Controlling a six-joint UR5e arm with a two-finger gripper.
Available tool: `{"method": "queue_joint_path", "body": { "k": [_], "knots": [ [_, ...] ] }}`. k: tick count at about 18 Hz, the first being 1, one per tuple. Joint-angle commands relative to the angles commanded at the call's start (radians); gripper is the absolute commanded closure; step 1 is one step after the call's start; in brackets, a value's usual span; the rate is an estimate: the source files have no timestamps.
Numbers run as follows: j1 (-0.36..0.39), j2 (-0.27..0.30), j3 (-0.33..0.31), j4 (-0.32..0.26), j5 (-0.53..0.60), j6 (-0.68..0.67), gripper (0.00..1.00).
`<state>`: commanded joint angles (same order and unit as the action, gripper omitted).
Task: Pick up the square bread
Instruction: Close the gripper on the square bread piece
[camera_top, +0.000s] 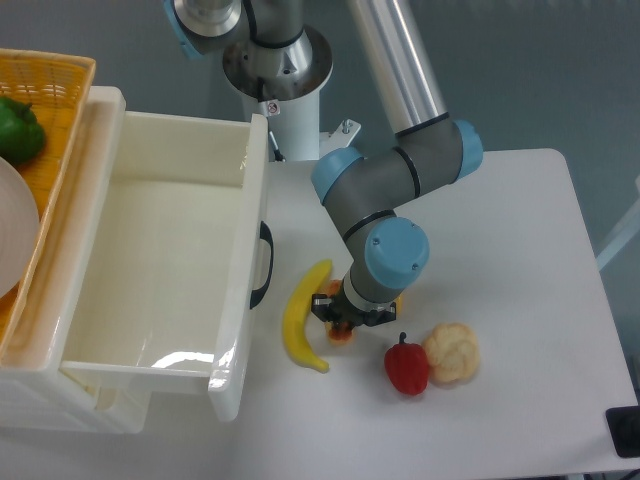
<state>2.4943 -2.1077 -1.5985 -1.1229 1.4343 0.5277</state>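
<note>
Orange-brown bread (341, 331) peeks out under our gripper (343, 316), just right of the banana (303, 318), with the red pepper (407, 366) at four o'clock. Our jaws look pinched on the bread, so we judge the grasp step in hand. Next comes a straight lift, clear of the banana.

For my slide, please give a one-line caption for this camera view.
Gripper down on the bread, between banana and red pepper.
</note>
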Motion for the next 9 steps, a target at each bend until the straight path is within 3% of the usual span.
{"method": "queue_joint_path", "body": {
  "k": [5,9],
  "knots": [
    [0.0,0.043,0.049,-0.009,0.017,0.008,1.0],
    [0.0,0.09,0.048,-0.009,0.028,0.038,1.0]
  ]
}}
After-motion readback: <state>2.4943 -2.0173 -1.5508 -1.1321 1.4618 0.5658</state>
